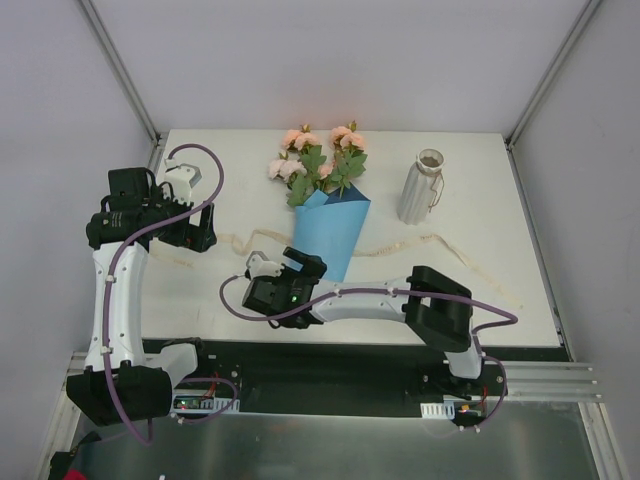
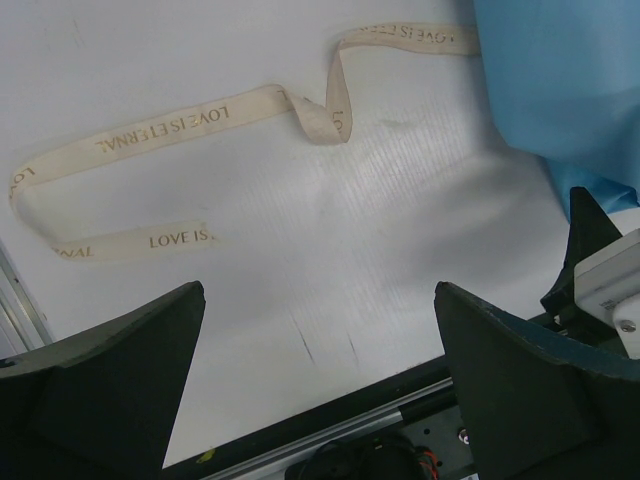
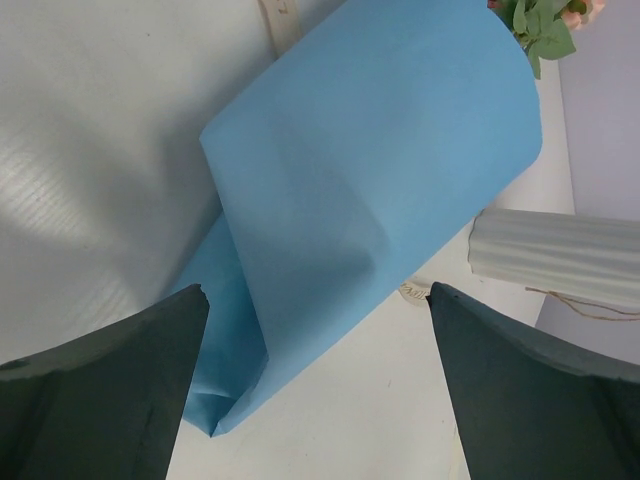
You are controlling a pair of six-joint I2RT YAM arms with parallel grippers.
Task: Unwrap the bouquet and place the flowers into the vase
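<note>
Bouquet point(image 1: 330, 212) lies flat mid-bench point(image 1: 220, 160). Its long axis runs near-to-far: the pointed end of the blue paper point(image 3: 380, 170) faces the arm bases, and the flowers point(image 1: 320, 160) fan out at the far end. The cream ribbon point(image 2: 180, 125) looks undone. It trails slack across the bench on both sides of the cone, w/ no knot seen on the paper.

R gripper point(image 3: 316, 292) is the nearer one by far. It hovers right at the cone's near tip, jaws spread wide, nothing held. From the R wrist view the paper's overlapping flap sits straight ahead between the fingers, w/ its loose edge on the left side of that view.

L gripper point(image 2: 318, 295) is also wide open & empty. It's off to the left over the ribbon's left tail, w/ the cone's edge just at the right of its view.

Vase point(image 1: 422, 188) stands upright to the right of the blooms, apart from the paper, mouth up.

Judgement: the step in hand is peeling the wrap open. The R arm is best placed to take the flap, and the L arm would need to cross rightward to help.
</note>
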